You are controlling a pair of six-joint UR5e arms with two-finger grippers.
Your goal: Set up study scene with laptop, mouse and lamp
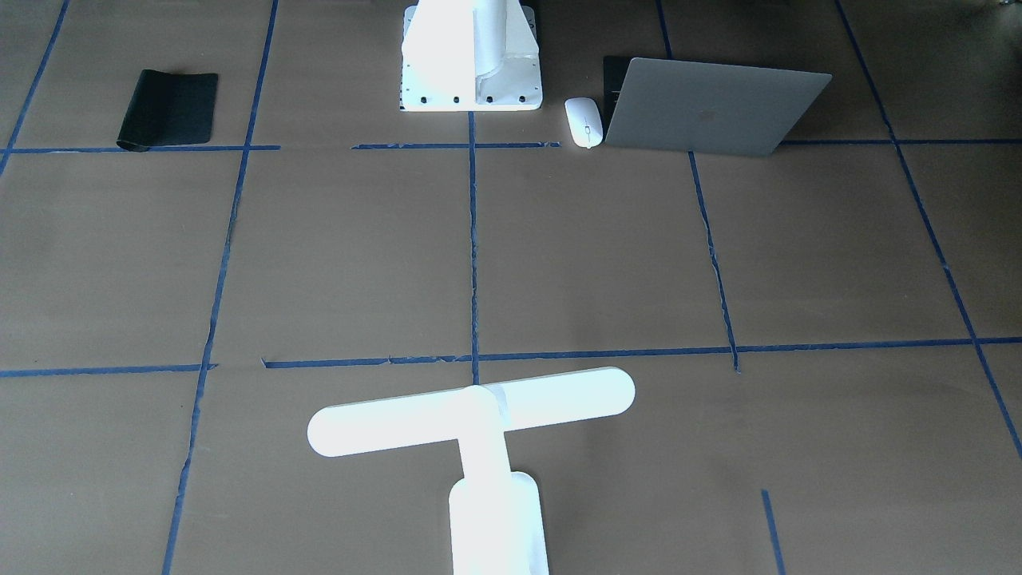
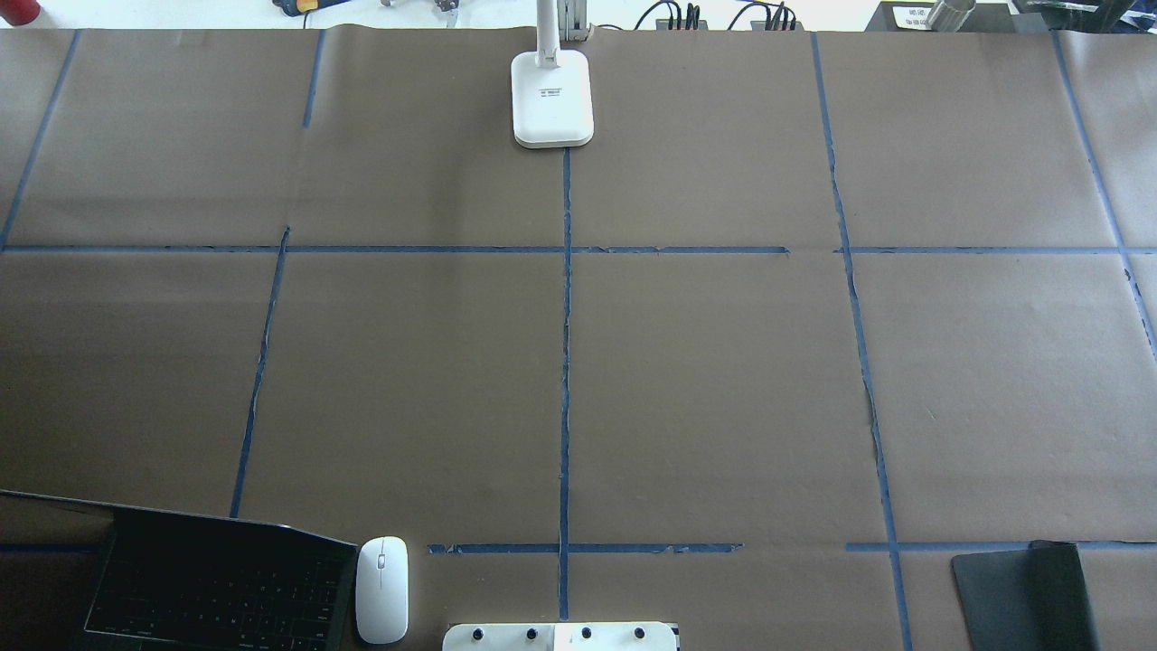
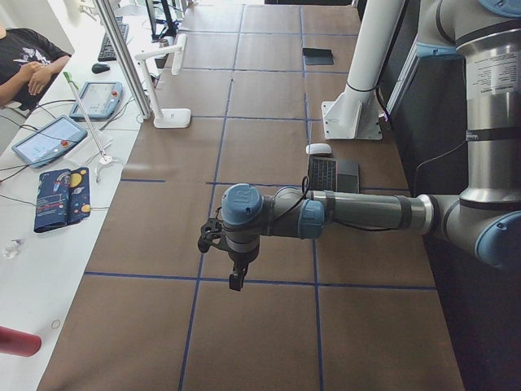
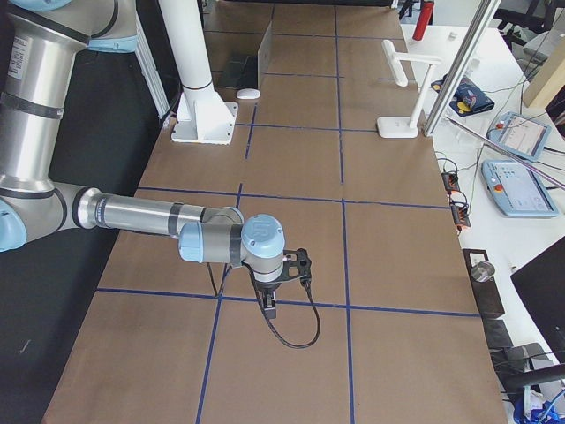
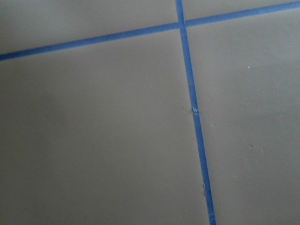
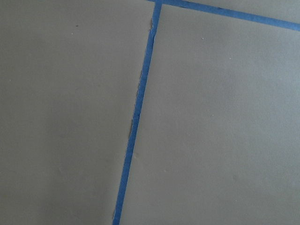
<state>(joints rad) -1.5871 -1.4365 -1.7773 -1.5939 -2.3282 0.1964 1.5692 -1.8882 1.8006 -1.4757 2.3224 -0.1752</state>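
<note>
While neither arm holds anything that can be seen, the hazards lie in the first reach. Item 1, left end effector (image 3: 236, 278): hangs above bare worktop (image 1: 599, 255) at the robot's left end, pointing down near a blue tape crossing; whether its jaws are apart or together cannot be told, since it shows only in a side view. Item 2, right end effector (image 4: 269, 305): same posture at the opposite end, state likewise not discernible. Item 3, laptop (image 1: 711, 108): lid raised, on the robot's left beside the white pedestal (image 1: 471, 72); probable risk, a pinch on the thin smooth lid could fold the hinge or slip off. Item 4, mouse (image 1: 584, 121): lies just beside the laptop's edge, between it and the pedestal; probable risk, fingers coming down for either one could nudge the other, and the low rounded shell could squirt out of a closing grip. Item 5, lamp (image 1: 471, 419): upright at the far middle of the worktop, well apart from the rest, its long bar head carried high over a small base; probable risk, a grip or bump high on the arm would tip it, and a long reach leaves little margin for correction. Item 6, black mat (image 1: 169, 108): near corner on the robot's right, one edge curled; it could be mistaken for the laptop.
</note>
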